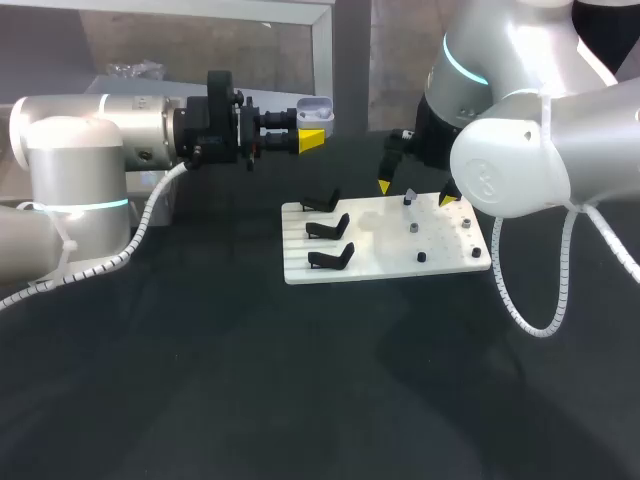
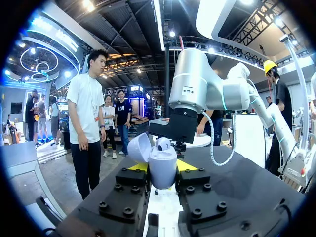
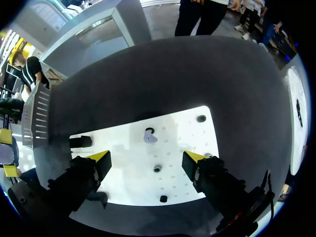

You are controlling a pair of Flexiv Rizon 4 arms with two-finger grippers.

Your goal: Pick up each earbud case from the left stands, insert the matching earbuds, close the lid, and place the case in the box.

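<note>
My left gripper is held above the table's back left, shut on a pale lavender earbud case. In the left wrist view the case sits between the yellow fingertips with its lid hinged open and one earbud seated inside. My right gripper hangs open over the white board. A lavender earbud stands on the board, ahead of and between the right gripper's spread fingers, which do not touch it.
Three black stands line the board's left side, all without cases. Small dark pegs dot its right half. The black tabletop surrounds the board. My right arm's white cable loops down near the board's right edge.
</note>
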